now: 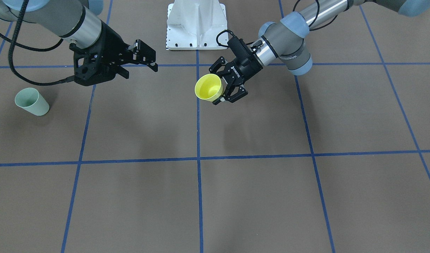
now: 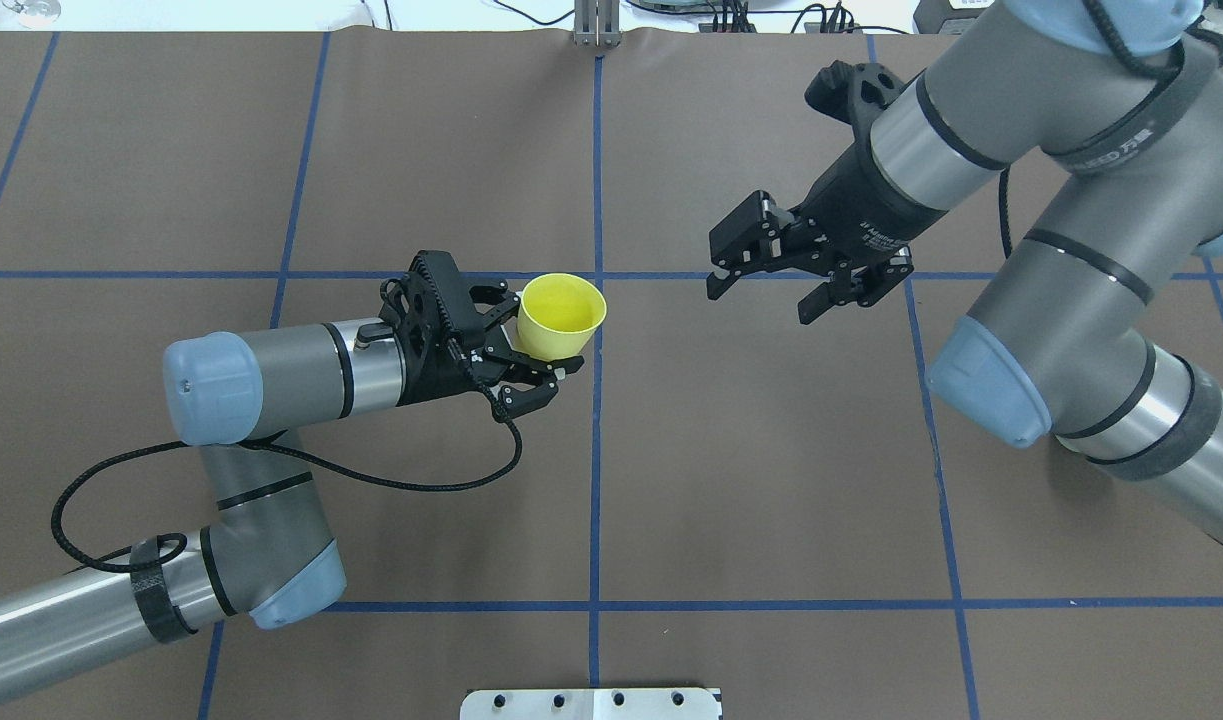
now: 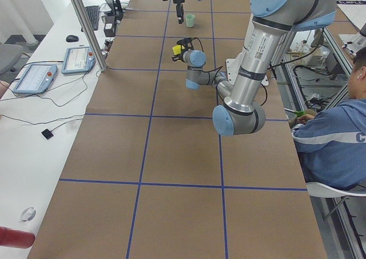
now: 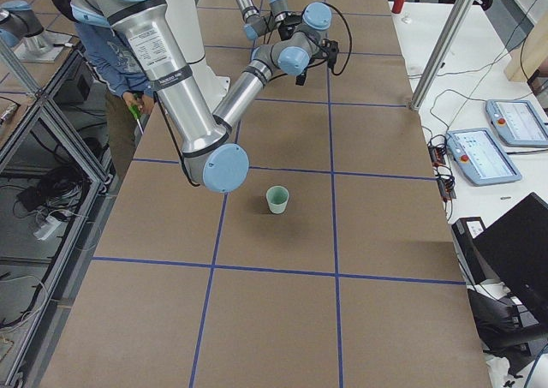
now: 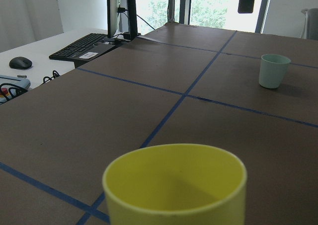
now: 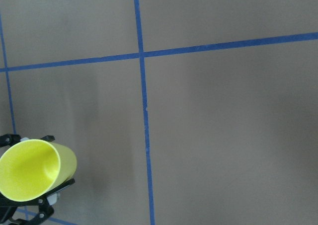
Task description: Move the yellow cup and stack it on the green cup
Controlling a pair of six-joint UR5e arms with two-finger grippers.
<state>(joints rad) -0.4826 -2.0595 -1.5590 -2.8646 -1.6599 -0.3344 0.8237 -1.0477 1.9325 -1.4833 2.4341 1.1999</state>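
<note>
My left gripper (image 2: pixel 541 345) is shut on the lower body of the yellow cup (image 2: pixel 561 315) and holds it off the table, by the centre blue line. The cup's open rim fills the bottom of the left wrist view (image 5: pixel 174 185) and also shows in the right wrist view (image 6: pixel 32 173). My right gripper (image 2: pixel 761 295) is open and empty, in the air some way to the cup's right, its fingers toward the cup. The green cup (image 1: pixel 32 102) stands upright on the table far out on my right side, also seen in the exterior right view (image 4: pixel 277 199) and the left wrist view (image 5: pixel 275 71). It is out of the overhead view.
The brown table (image 2: pixel 771 480) is marked with blue tape lines (image 2: pixel 594 450). The white robot base (image 1: pixel 196 24) is at the near edge. At the far edge are an aluminium post (image 3: pixel 86 27), tablets (image 3: pixel 35 78) and a keyboard (image 5: pixel 84 46). A seated person (image 3: pixel 337 139) is beside the table.
</note>
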